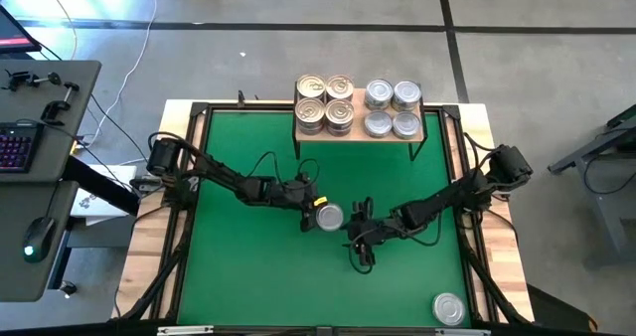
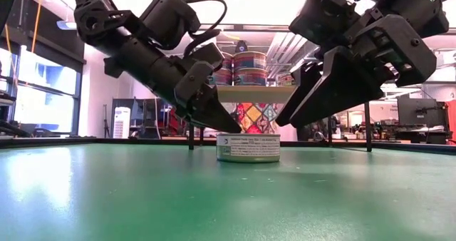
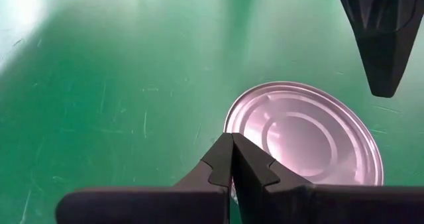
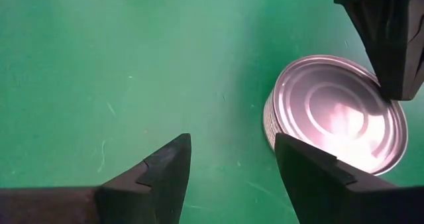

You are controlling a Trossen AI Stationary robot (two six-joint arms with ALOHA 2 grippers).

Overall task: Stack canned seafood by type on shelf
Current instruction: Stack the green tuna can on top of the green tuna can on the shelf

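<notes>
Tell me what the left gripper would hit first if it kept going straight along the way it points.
The left gripper, shut, points down over the near rim of the silver-lidded can on the green mat. Going straight on, it would probably meet that can's lid or edge first, though depth is hard to judge.

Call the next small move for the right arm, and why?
Probably slide the right gripper sideways until its open fingers straddle the silver can mid-mat. It sits beside the can, not around it. The left gripper is shut at the can's far rim, seemingly bracing it.
</notes>
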